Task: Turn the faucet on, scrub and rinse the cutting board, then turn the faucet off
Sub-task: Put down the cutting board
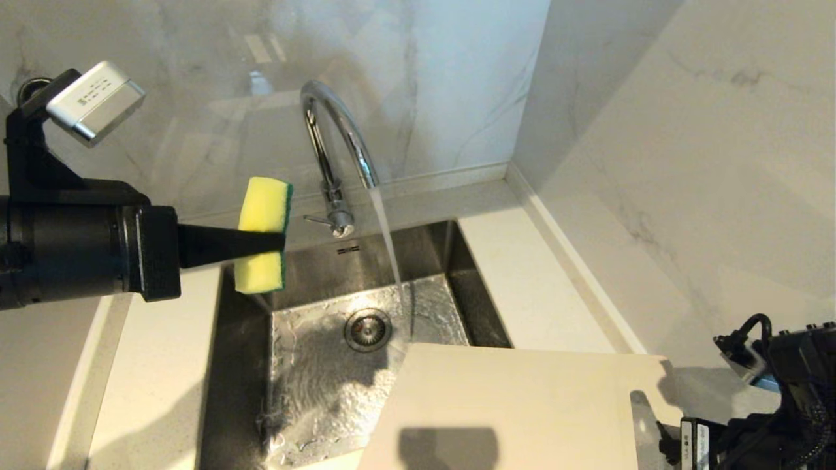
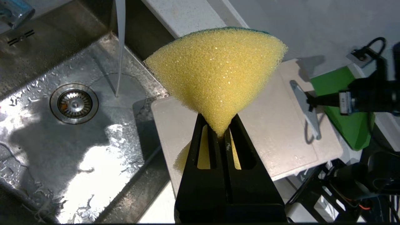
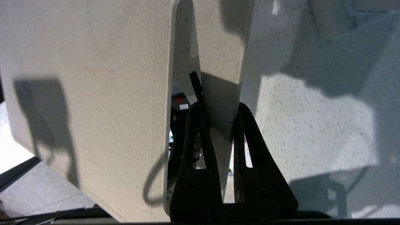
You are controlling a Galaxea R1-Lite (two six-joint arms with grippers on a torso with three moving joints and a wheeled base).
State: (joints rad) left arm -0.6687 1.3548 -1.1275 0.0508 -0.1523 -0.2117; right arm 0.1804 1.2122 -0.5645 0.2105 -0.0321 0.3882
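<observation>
With the faucet (image 1: pixel 336 140) running into the sink (image 1: pixel 307 385), the right end effector (image 3: pixel 218 125) is clamping the cutting board (image 1: pixel 516 408) by its slot-handle end over the basin, while the left end effector (image 1: pixel 277 243) is squeezing the sponge (image 1: pixel 263 235) shut above the sink, apparently ready for scrubbing.

Kitchen sink corner. A stainless-steel sink (image 1: pixel 313 365) with drain, set in a pale speckled countertop (image 1: pixel 522 274) under marble-veined wall panels (image 1: pixel 686 130), lies below the left gripper (image 1: pixel 277 241); a chrome gooseneck faucet (image 1: pixel 336 156) runs water just beyond it.
</observation>
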